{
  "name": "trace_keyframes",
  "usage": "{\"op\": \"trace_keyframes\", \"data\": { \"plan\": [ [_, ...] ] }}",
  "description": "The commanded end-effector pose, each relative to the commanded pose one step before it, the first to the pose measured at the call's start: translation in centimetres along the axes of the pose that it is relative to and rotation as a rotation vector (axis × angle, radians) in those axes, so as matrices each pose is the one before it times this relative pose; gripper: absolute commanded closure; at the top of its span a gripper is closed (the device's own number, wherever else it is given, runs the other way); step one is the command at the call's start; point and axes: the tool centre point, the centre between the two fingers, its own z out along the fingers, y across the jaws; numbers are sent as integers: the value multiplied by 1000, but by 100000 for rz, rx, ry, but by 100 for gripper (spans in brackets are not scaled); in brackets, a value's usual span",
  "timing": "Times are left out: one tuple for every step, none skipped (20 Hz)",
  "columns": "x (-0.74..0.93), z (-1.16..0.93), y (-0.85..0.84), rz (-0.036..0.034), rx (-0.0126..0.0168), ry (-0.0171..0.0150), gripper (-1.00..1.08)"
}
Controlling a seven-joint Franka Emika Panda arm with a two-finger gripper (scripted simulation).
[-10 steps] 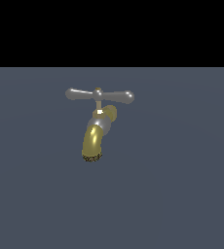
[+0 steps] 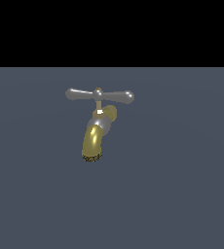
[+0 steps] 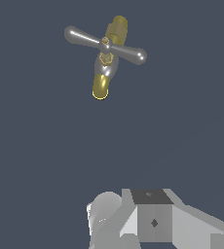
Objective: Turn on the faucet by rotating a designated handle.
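Note:
The faucet (image 2: 98,127) stands alone on the dark grey floor, with a curved brass-gold spout (image 2: 92,141), a silver-grey collar and a dark speckled mouth. The handle (image 2: 99,95) is a shiny grey crossbar with two bulb-ended arms on a short stem above the spout. In the wrist view the faucet (image 3: 104,73) and the handle (image 3: 105,44) are far from my gripper (image 3: 153,214). Only pale grey blocks of the gripper show at the frame's edge, well apart from the handle. How the jaws stand is unclear. The gripper is out of the exterior view.
The flat dark grey floor (image 2: 172,194) spreads around the faucet, under a black band across the top of the exterior view. No other objects show.

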Motion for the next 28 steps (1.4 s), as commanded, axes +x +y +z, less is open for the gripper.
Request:
{"op": "trace_keyframes", "data": {
  "plan": [
    [225,565,308,-2449,45,-39,108],
    [116,284,158,-1262,22,-4,108],
    [128,312,174,-1383,24,-4,108],
    [139,339,189,-1505,26,-5,108],
    [151,367,205,-1628,28,-5,108],
    [163,395,221,-1751,30,-5,108],
    [175,423,237,-1873,32,-6,108],
    [187,451,252,-1999,33,-6,108],
    [199,479,269,-2121,35,-6,108],
    [211,507,285,-2247,37,-6,108],
    [223,534,300,-2366,38,-7,108],
    [228,544,306,-2408,38,-7,108],
    [229,545,307,-2412,38,-7,108],
    [230,546,309,-2415,37,-7,108],
    [231,546,310,-2418,37,-7,108],
    [232,547,311,-2420,36,-8,108],
    [233,548,312,-2422,36,-8,108],
    [234,548,313,-2424,35,-8,108],
    [235,549,314,-2425,34,-8,108],
    [235,549,315,-2425,34,-9,108],
    [236,549,316,-2426,33,-9,108],
    [237,549,316,-2425,32,-10,108],
    [238,549,317,-2423,32,-10,108],
    [238,548,317,-2421,31,-10,108],
    [239,548,317,-2418,30,-11,108],
    [239,547,317,-2413,30,-11,108],
    [240,545,317,-2408,29,-12,108],
    [240,544,317,-2402,29,-12,108]
  ]
}}
